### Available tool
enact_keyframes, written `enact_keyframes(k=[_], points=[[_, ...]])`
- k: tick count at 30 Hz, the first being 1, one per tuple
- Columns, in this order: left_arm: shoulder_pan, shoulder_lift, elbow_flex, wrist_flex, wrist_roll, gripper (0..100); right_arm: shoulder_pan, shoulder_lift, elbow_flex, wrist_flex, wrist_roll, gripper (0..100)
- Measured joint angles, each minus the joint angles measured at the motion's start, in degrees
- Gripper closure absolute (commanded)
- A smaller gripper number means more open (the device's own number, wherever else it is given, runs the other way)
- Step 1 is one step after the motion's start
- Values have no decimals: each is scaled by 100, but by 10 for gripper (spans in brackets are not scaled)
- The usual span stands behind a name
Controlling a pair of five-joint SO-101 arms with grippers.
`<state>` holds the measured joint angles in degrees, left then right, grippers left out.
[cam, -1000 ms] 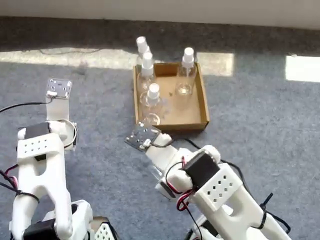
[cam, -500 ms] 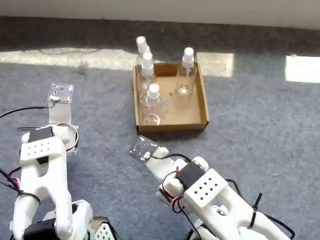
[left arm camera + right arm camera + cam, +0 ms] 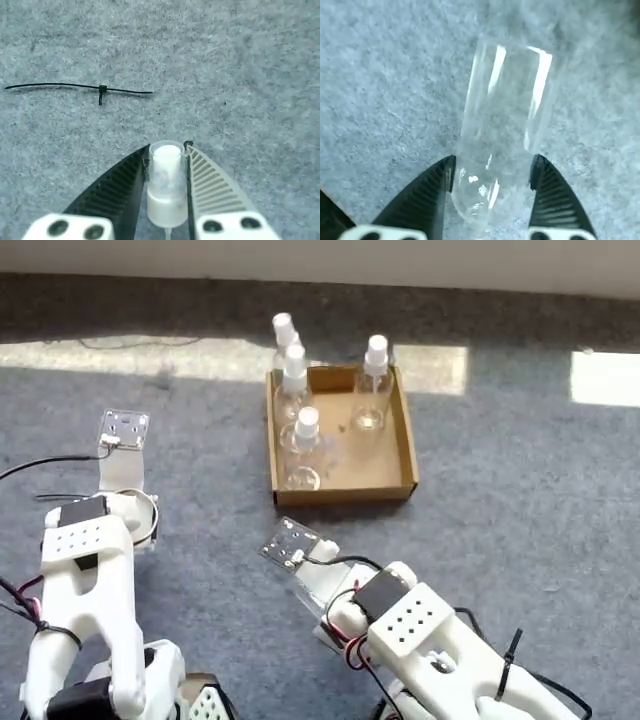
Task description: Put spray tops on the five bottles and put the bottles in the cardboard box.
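In the left wrist view my left gripper (image 3: 166, 148) is shut on a white spray top (image 3: 167, 185), held just above the grey carpet. My right gripper (image 3: 493, 160) is closing on a clear bottle (image 3: 506, 115) that has no top. In the high view the left arm (image 3: 88, 550) stands at the left. The right arm (image 3: 405, 625) is near the front, a short way in front of the cardboard box (image 3: 407, 435). Several bottles with white spray tops stand in and at the back of the box, one of them (image 3: 373, 380) at its back right.
A black cable tie (image 3: 100, 90) lies on the carpet ahead of the left gripper. Grey carpet (image 3: 520, 490) spreads to the right of the box, with sunlit patches along the back.
The right arm has come down toward the carpet and is closing on the bottle. The left arm has stayed nearly still with the spray top.
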<state>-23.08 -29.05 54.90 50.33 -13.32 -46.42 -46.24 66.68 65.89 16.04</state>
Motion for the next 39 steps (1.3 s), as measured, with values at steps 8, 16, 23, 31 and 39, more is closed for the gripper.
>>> enact_keyframes(k=[8,16,23,31,39], points=[[0,0,44,0,0,994,1389,0,-105,413,62,957],[0,0,44,0,0,994,4264,53,-2567,1626,941,957],[18,0,44,0,0,994,6338,1635,-3903,1644,1327,956],[18,0,44,0,0,994,7156,4800,-5011,774,-695,953],[70,0,123,-105,0,994,7622,5846,-5987,607,-2251,944]])
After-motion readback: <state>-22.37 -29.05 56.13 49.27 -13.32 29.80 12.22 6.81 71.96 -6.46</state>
